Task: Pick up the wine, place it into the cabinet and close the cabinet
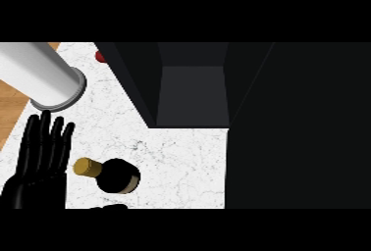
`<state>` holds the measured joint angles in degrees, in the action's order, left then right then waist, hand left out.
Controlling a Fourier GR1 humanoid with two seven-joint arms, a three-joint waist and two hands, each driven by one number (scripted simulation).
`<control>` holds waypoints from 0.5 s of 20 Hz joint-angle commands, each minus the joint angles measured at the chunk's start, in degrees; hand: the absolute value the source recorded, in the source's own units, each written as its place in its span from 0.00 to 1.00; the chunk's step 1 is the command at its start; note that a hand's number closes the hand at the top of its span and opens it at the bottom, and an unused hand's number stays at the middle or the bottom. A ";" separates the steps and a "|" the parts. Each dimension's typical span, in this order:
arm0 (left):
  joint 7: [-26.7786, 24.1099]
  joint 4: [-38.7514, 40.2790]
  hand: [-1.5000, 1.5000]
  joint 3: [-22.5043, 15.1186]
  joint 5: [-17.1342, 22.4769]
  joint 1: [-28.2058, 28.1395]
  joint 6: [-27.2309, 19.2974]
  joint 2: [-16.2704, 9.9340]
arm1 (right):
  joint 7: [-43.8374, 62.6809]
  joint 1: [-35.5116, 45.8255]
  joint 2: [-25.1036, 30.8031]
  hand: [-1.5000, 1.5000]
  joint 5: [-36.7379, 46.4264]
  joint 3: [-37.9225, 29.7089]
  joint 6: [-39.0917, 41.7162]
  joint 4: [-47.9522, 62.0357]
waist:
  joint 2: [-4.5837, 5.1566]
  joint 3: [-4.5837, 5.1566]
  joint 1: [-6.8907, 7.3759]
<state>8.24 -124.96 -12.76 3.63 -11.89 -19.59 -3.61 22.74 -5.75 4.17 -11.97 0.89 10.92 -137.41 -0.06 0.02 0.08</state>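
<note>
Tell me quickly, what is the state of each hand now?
Left hand: open, fingers straight, holding nothing, beside the wine bottle.
Right hand: not in view.

No readable text, label, brand, number or sign on anything in view

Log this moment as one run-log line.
phase: pre-grasp | wine bottle: upright on counter, untouched | left robot hand: open beside bottle | right robot hand: out of view | cabinet: open
</note>
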 commanded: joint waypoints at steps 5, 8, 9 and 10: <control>-7.54 3.54 0.00 4.78 5.82 -8.95 6.41 -1.95 | -0.32 0.20 -2.46 0.00 3.65 3.31 -1.24 -0.06 | -0.01 0.01 0.20; -8.94 8.41 0.00 9.40 7.90 -5.94 8.19 -2.50 | -2.07 1.27 -1.72 0.00 2.37 1.57 0.14 2.87 | 0.04 -0.01 0.08; -8.82 6.10 0.00 6.48 6.04 -8.17 7.33 -0.94 | -1.15 -1.66 -1.67 0.00 0.86 1.87 0.83 -1.27 | -0.01 -0.02 0.00; -7.36 10.21 0.00 11.03 8.97 -2.98 8.44 -2.71 | 1.25 -4.00 -2.43 0.00 2.91 4.90 -0.23 -5.67 | 0.00 0.00 -0.25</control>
<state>1.10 -118.91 -5.99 9.67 -17.66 -13.11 -5.40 22.03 -6.84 2.61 -10.55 2.86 11.07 -137.79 -0.06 0.01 0.06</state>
